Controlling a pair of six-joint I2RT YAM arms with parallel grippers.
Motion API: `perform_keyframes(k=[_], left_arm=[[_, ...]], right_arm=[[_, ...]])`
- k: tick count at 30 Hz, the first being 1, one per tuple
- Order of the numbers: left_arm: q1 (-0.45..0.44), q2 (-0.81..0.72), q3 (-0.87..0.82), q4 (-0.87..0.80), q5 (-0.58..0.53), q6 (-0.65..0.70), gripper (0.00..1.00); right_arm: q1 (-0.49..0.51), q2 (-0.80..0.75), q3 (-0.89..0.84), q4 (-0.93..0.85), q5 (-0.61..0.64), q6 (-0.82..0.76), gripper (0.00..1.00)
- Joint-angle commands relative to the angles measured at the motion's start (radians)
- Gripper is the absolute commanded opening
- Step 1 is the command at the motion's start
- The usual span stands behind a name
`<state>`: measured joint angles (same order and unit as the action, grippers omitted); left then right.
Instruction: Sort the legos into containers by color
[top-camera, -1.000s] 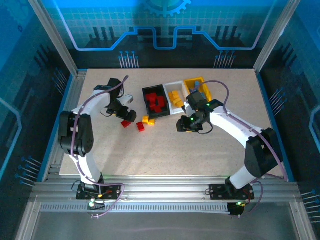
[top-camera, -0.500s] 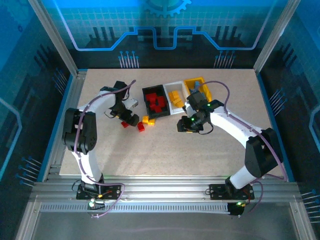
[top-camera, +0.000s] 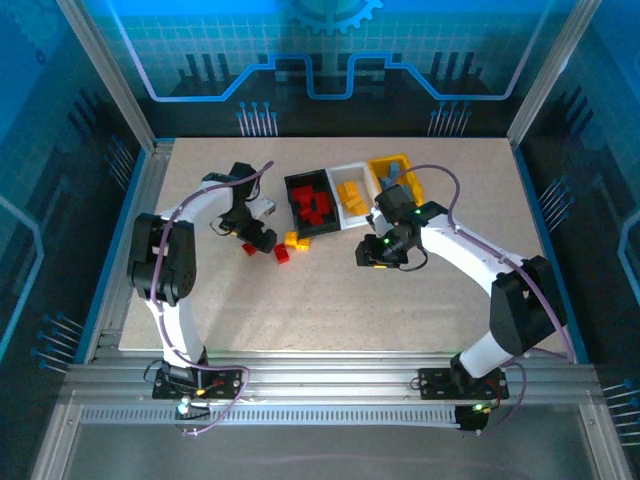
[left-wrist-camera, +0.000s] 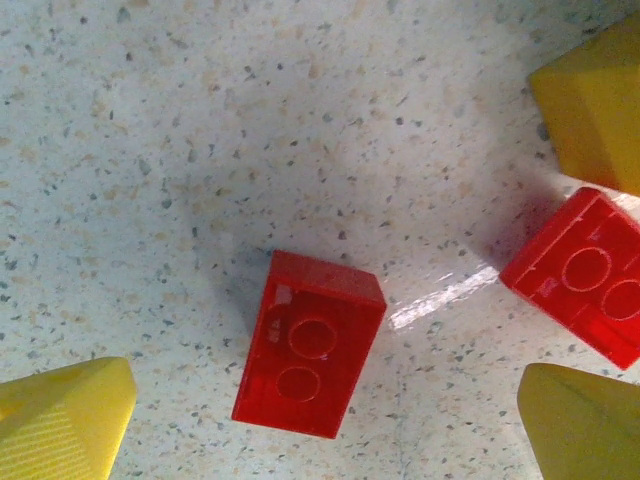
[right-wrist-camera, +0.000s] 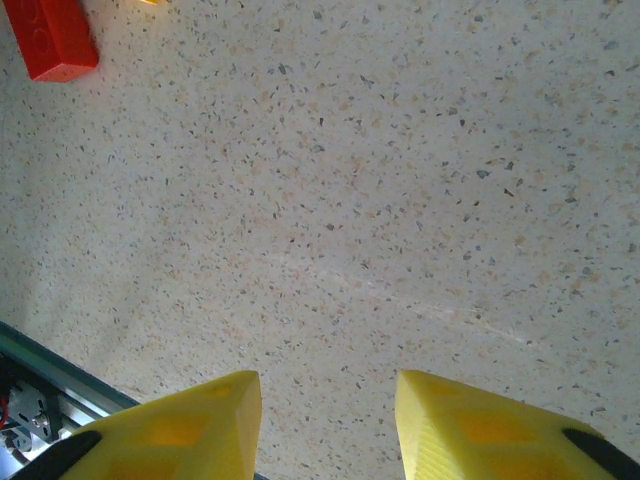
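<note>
Grabbing red brick (left-wrist-camera: 308, 345) next, likely: left gripper (top-camera: 258, 233) hovers above, jaws apart. Align across short side, drop straight, miss neighbour brick (left-wrist-camera: 585, 275). Right gripper (right-wrist-camera: 325, 400) spread, empty.

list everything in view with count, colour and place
black bin: one, black, far middle of table
white bin: one, white, right of black bin
yellow bin: one, yellow, right of white bin
binned red bricks: several, red, in black bin
binned orange-yellow bricks: several, in white bin
blue bricks: few, in yellow bin
loose red bricks: two, on table
loose orange-yellow brick: at least one, beside them
table: one, speckled beige
left gripper: yellow fingers, open over a red brick
right gripper: yellow fingers, open over table
</note>
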<state>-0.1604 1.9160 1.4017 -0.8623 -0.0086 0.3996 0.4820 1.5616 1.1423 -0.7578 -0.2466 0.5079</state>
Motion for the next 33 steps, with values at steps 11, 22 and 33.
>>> perform_keyframes(k=[11, 22, 33], left_arm=[[-0.004, 0.048, -0.054, 0.008, -0.008, -0.006, 0.83], [-0.003, 0.075, -0.054, -0.008, 0.002, -0.056, 0.41], [0.002, 0.013, -0.042, -0.052, 0.058, -0.12, 0.36]], right_arm=[[-0.013, -0.012, 0.005, 0.001, -0.021, 0.012, 0.42], [-0.013, -0.015, 0.011, 0.0, -0.018, 0.018, 0.42], [-0.012, -0.008, 0.018, 0.003, -0.02, 0.014, 0.42]])
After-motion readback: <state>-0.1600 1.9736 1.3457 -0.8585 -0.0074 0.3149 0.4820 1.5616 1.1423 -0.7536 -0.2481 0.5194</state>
